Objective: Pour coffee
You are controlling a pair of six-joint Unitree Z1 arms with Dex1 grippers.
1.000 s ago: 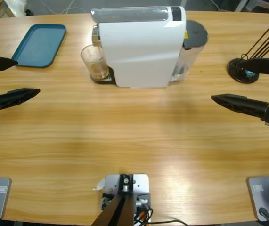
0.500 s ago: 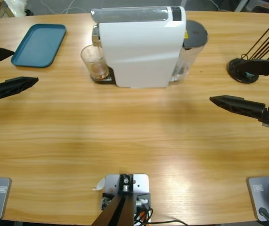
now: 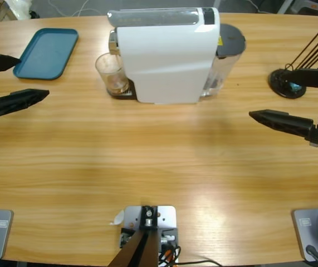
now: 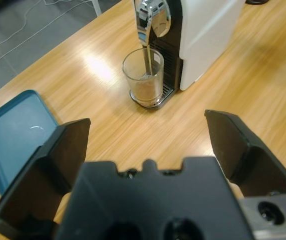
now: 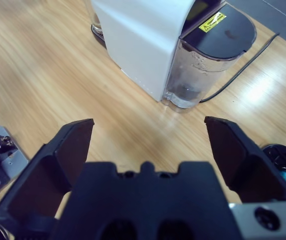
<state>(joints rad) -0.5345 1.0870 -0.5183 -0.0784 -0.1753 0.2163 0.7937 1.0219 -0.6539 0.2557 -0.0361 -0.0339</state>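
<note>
A clear glass [image 3: 112,74] stands on the drip grate under the spout of the white coffee machine [image 3: 167,55]. A shallow layer of brown coffee [image 4: 145,91] lies in the glass [image 4: 144,75], and a thin line runs down from the spout into it. My left gripper [image 3: 33,77] hovers open at the table's left edge, well apart from the glass and pointing toward it. In its wrist view the left gripper [image 4: 147,120] holds nothing. My right gripper [image 3: 267,93] is open at the right side, facing the machine's water tank [image 5: 203,65], and the right gripper [image 5: 149,121] is empty.
A teal tray [image 3: 46,52] lies at the back left, beside the left gripper. A black stand with thin rods [image 3: 287,83] sits at the far right, close to the right gripper. A cable trails behind the machine [image 5: 137,35].
The left gripper has shifted a little toward the back of the table. The right gripper has barely moved. The glass and machine stay put.
</note>
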